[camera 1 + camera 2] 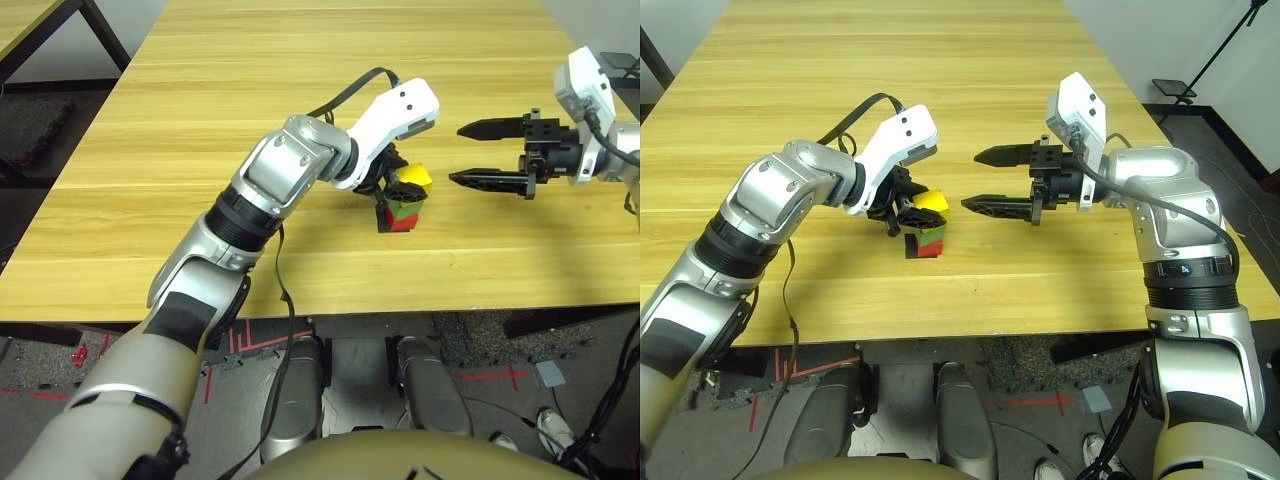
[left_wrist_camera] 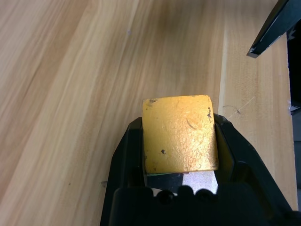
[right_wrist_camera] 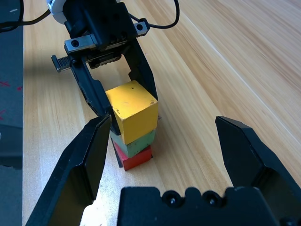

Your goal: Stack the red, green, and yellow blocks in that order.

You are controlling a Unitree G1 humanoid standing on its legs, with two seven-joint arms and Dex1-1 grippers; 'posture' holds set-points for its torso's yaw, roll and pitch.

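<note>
- Centrally on the tabletop stands a little column: the small matte red cube [image 3: 137, 158] at the bottom, the matte green cube [image 3: 136, 141] on it, and the matte yellow cube [image 3: 132, 111] on top, turned slightly askew to the two below.
- Clamped on the yellow cube is the left claw [image 3: 126, 101], one black finger [image 2: 237, 150] against each of two opposite faces.
- Just beside the stack, clear of it, the right claw [image 1: 985, 181] hangs with its two black fingers spread wide, pointing level towards the blocks.
- Under everything lies the pale wooden plank tabletop [image 1: 240, 90], its boards running across the head views; a dark floor with red tape marks [image 1: 500, 377] shows past the near edge.
- From the head camera the left wrist housing covers part of the stack, but the red cube is plainly visible there.
- Upright is the column's long axis.
</note>
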